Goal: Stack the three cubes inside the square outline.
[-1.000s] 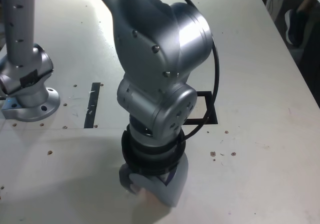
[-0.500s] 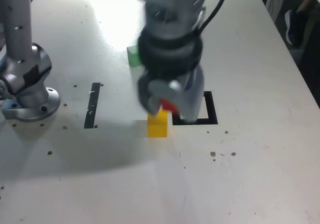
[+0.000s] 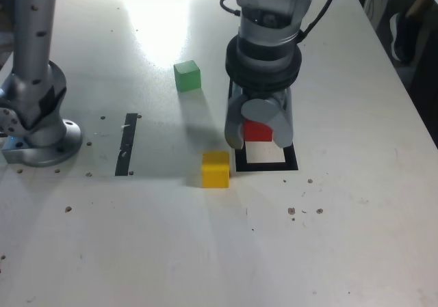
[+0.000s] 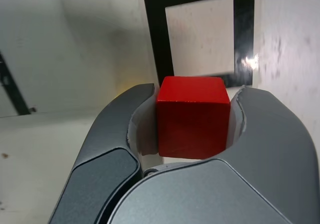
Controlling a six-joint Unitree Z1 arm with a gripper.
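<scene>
- Gripper (image 3: pixel 259 137): fingers (image 4: pixel 122 107) pinching the red cube, one on each side of it.
- Red cube (image 4: pixel 193 116): between the fingertips, two faces showing in the wrist view; sides covered by the fingers. It is held clear of the table.
- Square outline (image 3: pixel 291 158): black frame, white middle; its near part shows just below the fingertips in the exterior view, its far part hidden behind the gripper. In the wrist view one corner of the frame is cut off by the picture's edge.
- Yellow cube (image 3: pixel 215 171): on the table (image 3: pixel 328 238), near the fingers, toward the exterior view's left and lower; apart from the red cube, close beside the outline.
- Yellow tint, wrist view: faint and blurred, next to one finger.
- Green cube (image 3: pixel 187 76): on the table, farther from the fingers, up and toward the exterior view's left.
- Black strip (image 3: pixel 126 145): flat, well apart from the fingers, exterior view's left; cut off in the wrist view.
- Metal base (image 3: pixel 44 146): beyond the strip from the fingers, partly cut off.
- Black cable (image 3: pixel 321 18): looped beside the arm, above the fingers, running out of the exterior view.
- Dark shoe (image 3: pixel 404 37): pale-edged, off the table, far from the fingers, exterior view's right.
</scene>
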